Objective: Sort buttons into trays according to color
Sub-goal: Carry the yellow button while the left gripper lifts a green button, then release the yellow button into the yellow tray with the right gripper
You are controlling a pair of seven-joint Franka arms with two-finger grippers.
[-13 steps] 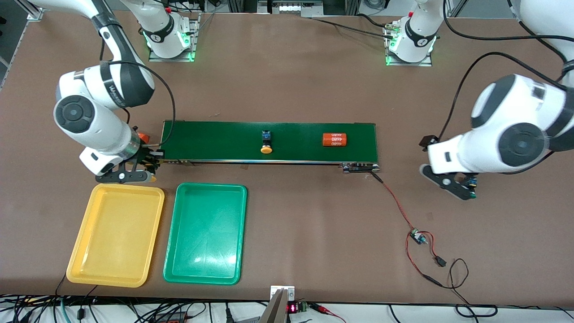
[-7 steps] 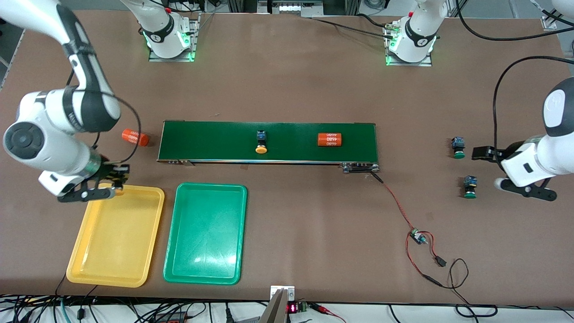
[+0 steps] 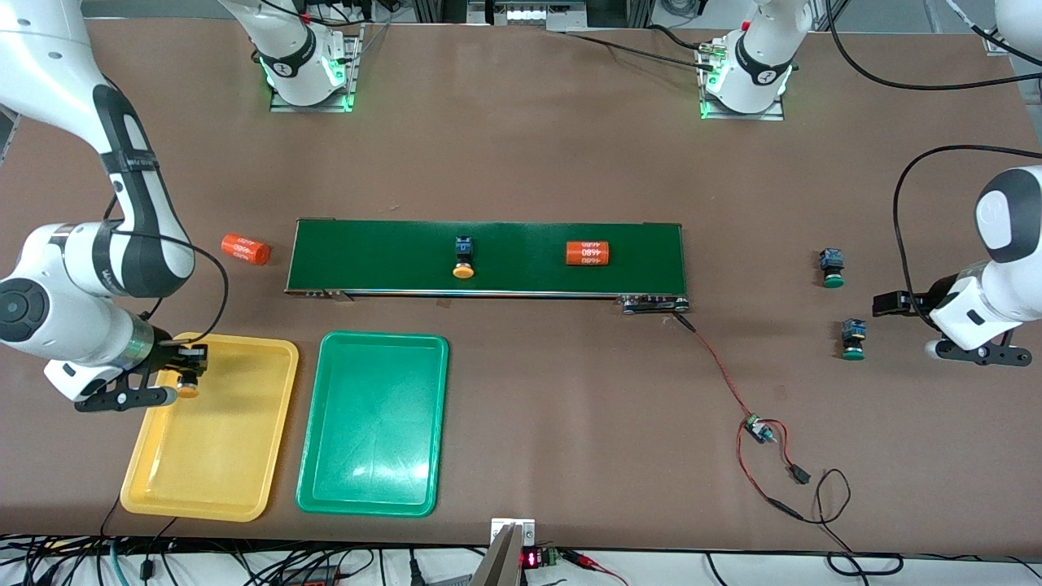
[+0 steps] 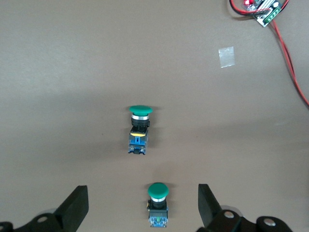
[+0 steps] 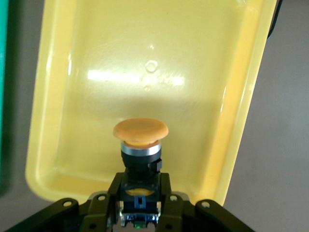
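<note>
- The right gripper [image 3: 186, 376] [image 5: 140, 193] hangs over the yellow tray's corner at 11 o'clock in the front view. Its fingers are clamped on the black body of an orange-capped button [image 3: 188, 389] [image 5: 140, 140], whose cap points out past the fingertips over the tray floor.
- The yellow tray [image 3: 244, 423] [image 5: 96, 58] lies toward the right arm's end of the table, with nothing resting in it.
- An orange cylinder [image 3: 245, 249] lies on the bare table at 12 o'clock from the yellow tray, just off the conveyor belt's end.
- The green tray [image 3: 373, 423] sits just beside the yellow one, at its 3 o'clock, and holds nothing.
- The conveyor belt [image 3: 366, 256], long and dark green, runs across the table at 12 o'clock from the trays.
- A second orange-capped button [image 3: 464, 259] lies on its side near the middle of the belt, cap toward the front camera.
- Another orange cylinder [image 3: 588, 253] lies on the belt at 3 o'clock from that button.
- A small circuit board [image 3: 757, 429] [image 4: 263, 12] with red and black wires lies at 5 o'clock from the belt's end.
- Two green-capped buttons lie on the table toward the left arm's end. One [image 3: 831, 268] [image 4: 158, 205] is level with the belt, and the other [image 3: 852, 338] [image 4: 139, 130] is at its 5 o'clock, nearer the front camera.
- The left gripper [image 3: 977, 354] [image 4: 142, 210] moves through the air above the table by the green-capped buttons, fingers spread wide and gripping nothing.
</note>
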